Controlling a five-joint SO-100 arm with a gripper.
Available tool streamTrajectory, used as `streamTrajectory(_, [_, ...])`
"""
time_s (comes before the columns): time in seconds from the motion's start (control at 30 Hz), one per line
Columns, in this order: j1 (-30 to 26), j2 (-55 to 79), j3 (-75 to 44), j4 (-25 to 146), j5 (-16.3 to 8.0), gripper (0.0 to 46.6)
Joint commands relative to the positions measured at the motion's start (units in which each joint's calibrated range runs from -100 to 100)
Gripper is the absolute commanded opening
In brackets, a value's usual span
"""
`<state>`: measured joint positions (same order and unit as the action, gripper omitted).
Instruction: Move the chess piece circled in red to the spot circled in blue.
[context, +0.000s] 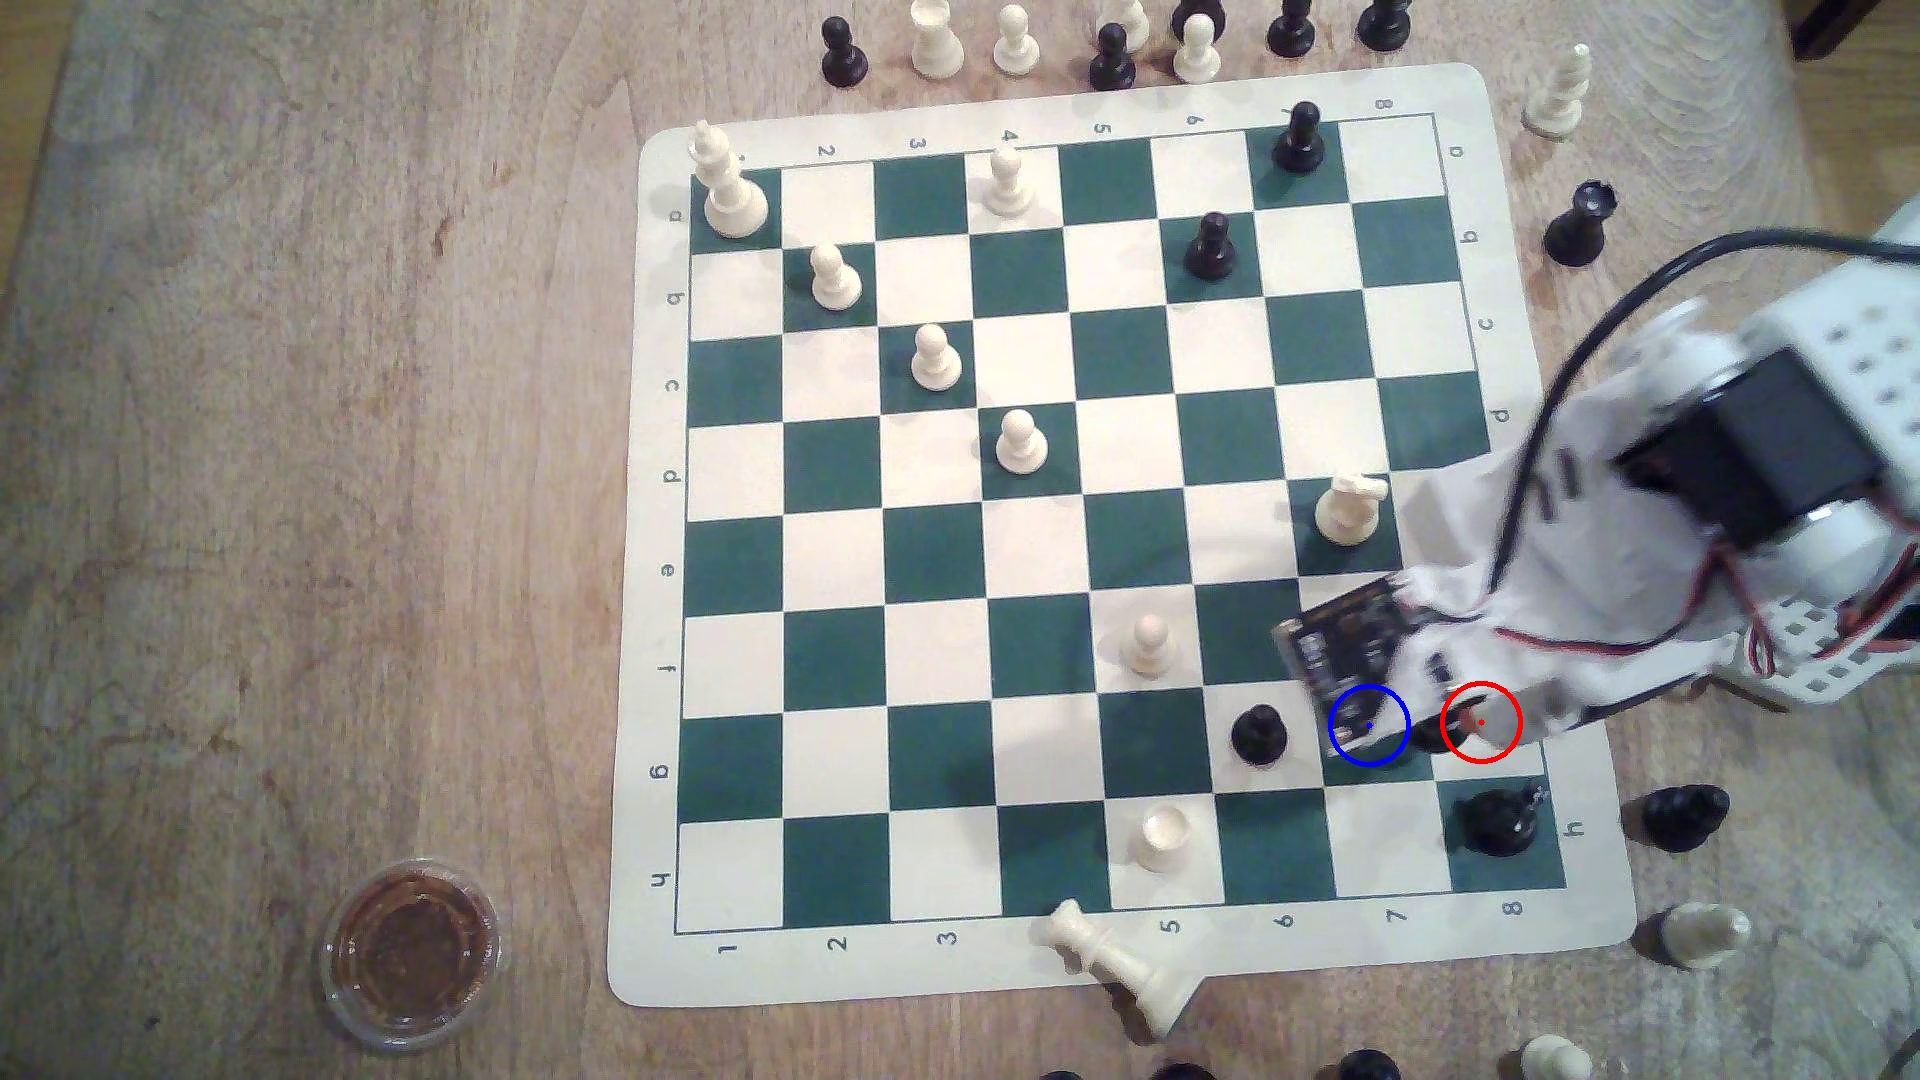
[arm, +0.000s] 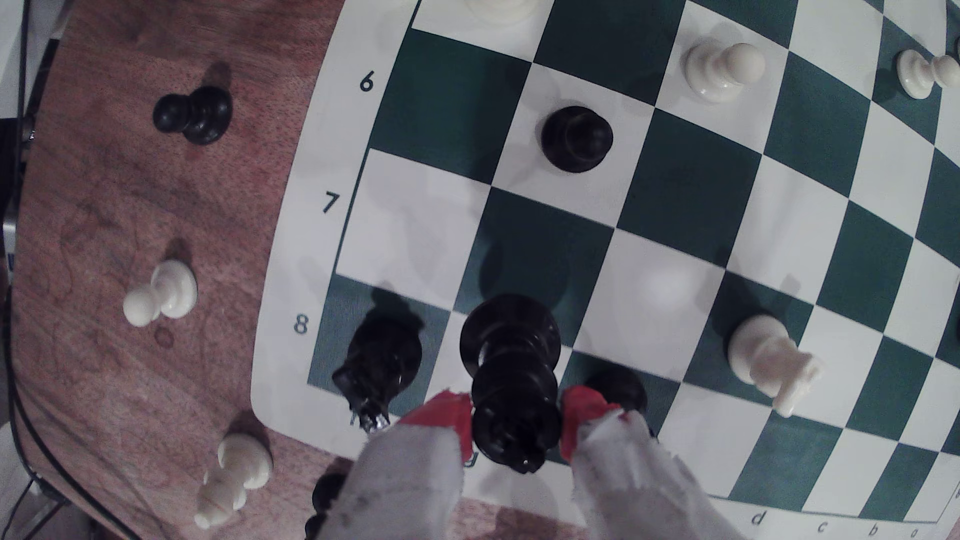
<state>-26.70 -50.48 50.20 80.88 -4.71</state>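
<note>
In the exterior view, going from left to right along the near rows, a black pawn (context: 1258, 735) is standing on a cream square. Just to its right the spot (context: 1369, 725) is lying with its blue ring, partly under the wrist's circuit board. Right again, the red ring is sitting on the cream square where the cloth-wrapped gripper (context: 1470, 717) is covering the chess piece.

In the wrist view the gripper (arm: 517, 420) is pressing its red fingertips (arm: 452, 415) against both sides of the upper body of the chess piece (arm: 511, 379), so it is closed on it. The base seems to be on or just above the cream square (I cannot tell which).

Several things could go wrong. The hold is sitting high on a glossy body, so the piece could tilt or slip during the move. The black knight (arm: 382, 363) is standing just beside, so a low sideways move could knock it. The pawn beyond the spot is also in danger if the arm is overshooting.
</note>
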Motion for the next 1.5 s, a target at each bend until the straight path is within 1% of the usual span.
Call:
streamTrajectory(0.0, [0.5, 2.3, -4.7, -3.6, 0.3, 4.0])
streamTrajectory(0.1, [1.4, 5.6, -3.3, -6.3, 0.6, 4.1])
streamTrajectory(0.3, [2.9, 7.8, -2.2, -8.5, 1.2, 4.1])
streamTrajectory(0.6, [1.9, 8.5, 2.2, -11.0, 1.0, 4.2])
streamTrajectory(1.23, [1.4, 8.8, 5.9, -12.6, 0.8, 4.6])
streamTrajectory(1.33, [1.6, 8.4, 5.9, -12.8, 0.8, 9.0])
streamTrajectory(1.4, [1.8, 7.5, 6.0, -13.0, 0.8, 13.8])
streamTrajectory(1.43, [2.0, 5.9, 7.5, -14.5, 0.9, 17.2])
streamTrajectory(1.47, [2.0, 5.3, 8.0, -15.1, 0.8, 18.9])
